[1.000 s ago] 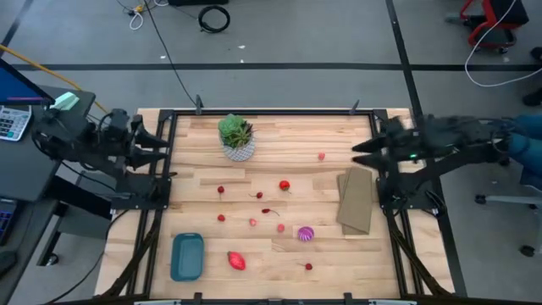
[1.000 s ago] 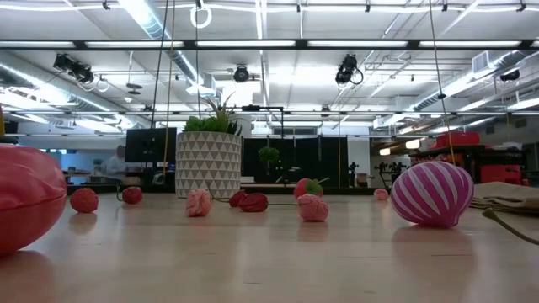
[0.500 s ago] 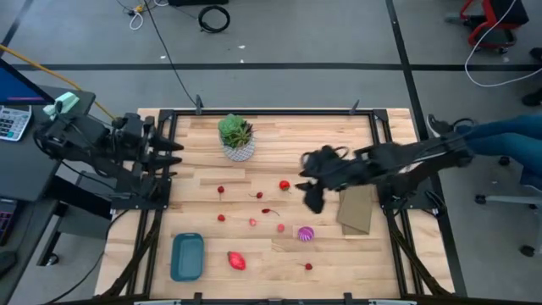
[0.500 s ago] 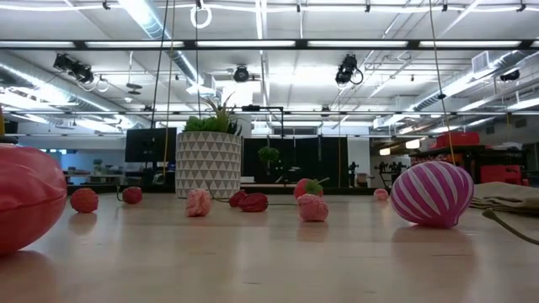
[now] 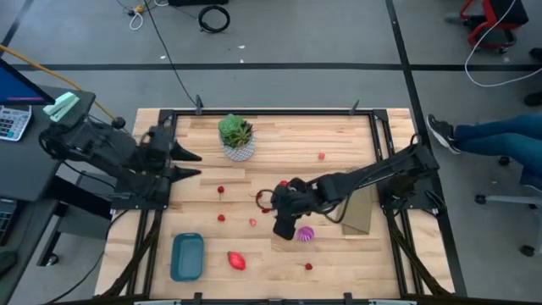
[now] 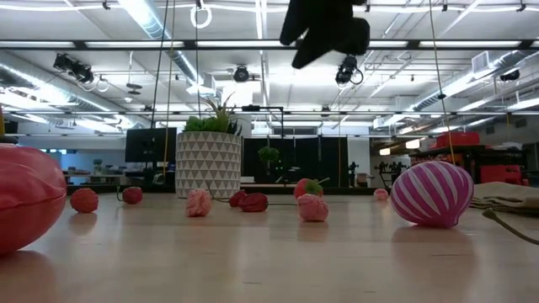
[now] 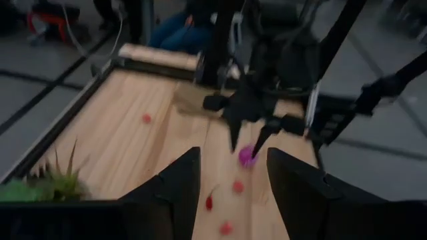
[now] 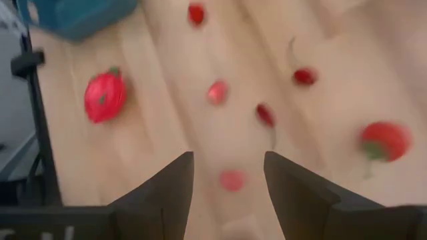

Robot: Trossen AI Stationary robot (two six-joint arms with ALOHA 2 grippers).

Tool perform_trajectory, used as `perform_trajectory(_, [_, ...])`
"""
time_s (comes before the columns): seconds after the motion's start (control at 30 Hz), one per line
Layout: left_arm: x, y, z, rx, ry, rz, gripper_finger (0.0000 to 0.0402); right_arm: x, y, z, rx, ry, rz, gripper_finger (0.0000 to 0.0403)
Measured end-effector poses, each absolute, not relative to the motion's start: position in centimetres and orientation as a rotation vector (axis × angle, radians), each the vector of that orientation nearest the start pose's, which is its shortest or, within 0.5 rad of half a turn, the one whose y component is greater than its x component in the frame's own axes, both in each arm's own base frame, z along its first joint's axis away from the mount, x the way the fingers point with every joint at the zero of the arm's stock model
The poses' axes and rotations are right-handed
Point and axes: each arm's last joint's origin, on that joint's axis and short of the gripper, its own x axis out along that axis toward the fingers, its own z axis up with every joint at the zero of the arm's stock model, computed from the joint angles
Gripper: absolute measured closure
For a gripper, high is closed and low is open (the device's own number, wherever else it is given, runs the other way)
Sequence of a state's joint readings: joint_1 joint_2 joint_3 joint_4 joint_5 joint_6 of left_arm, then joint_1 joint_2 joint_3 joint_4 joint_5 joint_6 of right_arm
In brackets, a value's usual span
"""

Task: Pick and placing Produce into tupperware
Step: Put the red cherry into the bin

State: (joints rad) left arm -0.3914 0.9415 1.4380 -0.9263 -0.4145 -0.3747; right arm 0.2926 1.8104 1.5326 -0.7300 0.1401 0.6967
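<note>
The produce lies scattered on the wooden table: a purple ribbed ball (image 5: 306,234), an oval red piece (image 5: 236,260) and several tiny red pieces such as one (image 5: 221,218). Near the front left lies the blue-teal tupperware (image 5: 187,256). My right gripper (image 5: 282,227) hangs open above the table's middle, beside the purple ball and pointing down at a slant. Its wrist view shows a small red piece (image 8: 232,180) below its fingers and the oval piece (image 8: 105,95) farther off. Over the table's left edge, my left gripper (image 5: 193,163) stands open, holding nothing.
A green plant in a white pot (image 5: 236,137) stands at the far middle. A folded tan cloth (image 5: 357,203) lies at the right, under my right arm. A person's leg and shoe (image 5: 445,131) show beyond the right edge. Black frame rails (image 5: 161,203) border the table.
My right gripper has swept from the table's right edge toward the middle and gone down, tipping more steeply downward; it now hangs beside the purple ball. My left gripper has moved a little toward the table's right, out over the left edge. No produce has moved.
</note>
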Motion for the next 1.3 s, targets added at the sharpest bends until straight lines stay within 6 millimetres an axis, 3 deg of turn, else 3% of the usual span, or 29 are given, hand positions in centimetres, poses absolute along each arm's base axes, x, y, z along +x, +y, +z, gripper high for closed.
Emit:
perform_trajectory(0.13, [14.3,-4.7,43.7,-0.157,0.478,0.109,0.0223,37.3,11.4,26.0,0.434,1.025,-0.170,0.0211])
perform_trajectory(0.6, [19.8,-7.6,40.2,-0.154,0.694,0.111,0.0221,36.9,11.3,27.1,0.497,0.988,-0.197,0.0211])
perform_trajectory(0.8, [21.1,-8.3,37.1,-0.094,0.950,0.175,0.0225,36.9,11.3,27.1,0.494,0.987,-0.196,0.0211])
perform_trajectory(1.03, [22.9,-8.6,33.8,-0.101,1.133,0.339,0.0226,36.9,11.2,27.1,0.491,0.986,-0.194,0.0211])
perform_trajectory(1.3, [23.7,-8.2,27.2,-0.006,1.290,0.493,0.0226,36.9,11.3,27.1,0.490,0.986,-0.193,0.0211])
